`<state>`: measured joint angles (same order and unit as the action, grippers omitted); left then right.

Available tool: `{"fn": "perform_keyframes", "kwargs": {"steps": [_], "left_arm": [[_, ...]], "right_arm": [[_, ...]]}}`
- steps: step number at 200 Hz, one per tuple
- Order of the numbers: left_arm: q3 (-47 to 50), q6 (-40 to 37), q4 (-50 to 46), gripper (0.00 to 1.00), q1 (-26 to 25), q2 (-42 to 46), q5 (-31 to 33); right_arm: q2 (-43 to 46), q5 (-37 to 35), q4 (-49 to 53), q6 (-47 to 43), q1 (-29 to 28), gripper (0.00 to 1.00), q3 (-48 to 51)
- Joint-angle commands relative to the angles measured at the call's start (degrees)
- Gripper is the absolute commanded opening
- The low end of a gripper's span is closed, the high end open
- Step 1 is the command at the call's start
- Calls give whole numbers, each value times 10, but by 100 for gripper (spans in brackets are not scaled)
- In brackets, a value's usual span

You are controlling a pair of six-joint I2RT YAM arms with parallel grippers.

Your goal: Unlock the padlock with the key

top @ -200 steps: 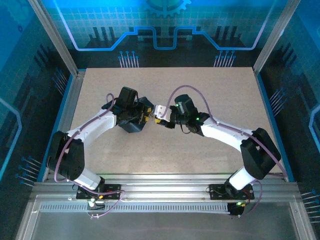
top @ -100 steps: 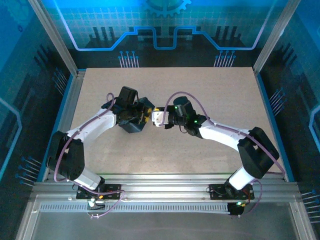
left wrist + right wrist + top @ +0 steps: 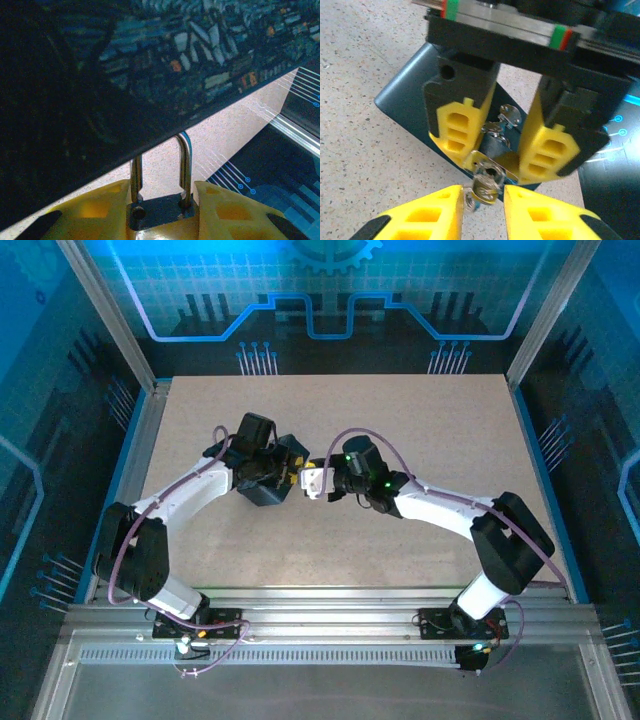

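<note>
The right pincer (image 3: 318, 481) has slid left, pinching the thin silvery metal key (image 3: 480, 190) just below the keyhole of the small silver-grey padlock (image 3: 156, 212). The left pincer (image 3: 291, 469) clamps this at the dark blue patterned box (image 3: 406, 99). Best to line up the key, push it straight in, then twist.

tbl (image 3: 450, 420): beige speckled | on it: dk blue box (image 3: 262, 492), ctr-left

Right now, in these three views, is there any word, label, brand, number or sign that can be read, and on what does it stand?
No text can be read in any view.
padlock: no brand or number is visible on its body.
box: swirl pattern only, no letters.
back wall: a gear sign and circuit lines, no words.
left gripper: green and red stripes on its top bar, no letters.
</note>
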<state>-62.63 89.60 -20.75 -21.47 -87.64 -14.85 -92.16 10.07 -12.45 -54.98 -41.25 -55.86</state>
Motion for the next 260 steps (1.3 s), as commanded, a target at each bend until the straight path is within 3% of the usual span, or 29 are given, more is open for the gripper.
{"fn": "perform_keyframes", "kwargs": {"steps": [1,87,123,159,199,237,260], "left_arm": [[-25,-11,-7,0,4,19,-12],[-25,-1,1,0,2,22,-18],[-24,19,10,0,-9,25,-16],[-23,32,19,0,-16,25,-13],[-21,36,23,0,-17,29,-12],[-18,41,28,0,-19,30,-7],[-19,39,26,0,-19,31,-5]], "right_arm": [[-17,6,1,-13,-11,26,-12],[-42,-30,2,-22,-21,10,-26],[-58,-62,-20,15,-43,2,-24],[-87,-134,-72,89,-67,0,-27],[-95,-209,-129,237,-71,0,-30],[-97,-237,-163,388,-88,0,-38],[-104,-216,-193,372,-107,0,-31]]}}
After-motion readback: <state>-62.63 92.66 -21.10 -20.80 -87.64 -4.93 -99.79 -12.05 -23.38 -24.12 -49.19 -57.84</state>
